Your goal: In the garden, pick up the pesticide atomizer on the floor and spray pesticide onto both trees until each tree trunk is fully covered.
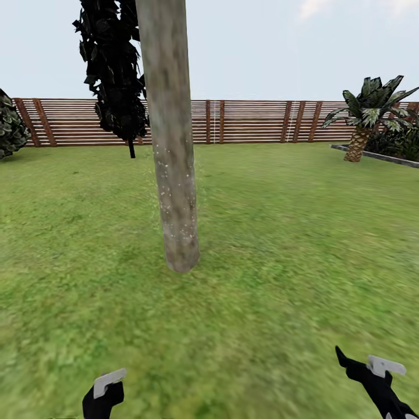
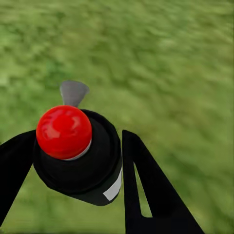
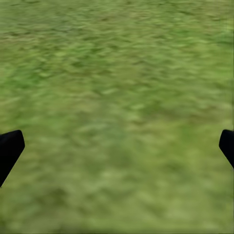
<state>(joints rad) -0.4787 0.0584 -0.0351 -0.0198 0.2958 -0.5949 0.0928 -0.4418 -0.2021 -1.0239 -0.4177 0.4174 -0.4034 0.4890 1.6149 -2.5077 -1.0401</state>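
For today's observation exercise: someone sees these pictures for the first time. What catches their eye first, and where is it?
The thick grey-brown tree trunk rises from the lawn at centre, flecked with pale specks, the slatted fence behind. In the left wrist view, the left gripper clasps the pesticide atomizer with its bright red cap.

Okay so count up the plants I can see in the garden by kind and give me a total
Bare grey-brown tree trunk: 1
Dark narrow cypress-like tree: 1
Palm-like plant: 1
Dark shrub at the left edge: 1
Total: 4, though more dark foliage sits behind the palm and is too unclear to count.
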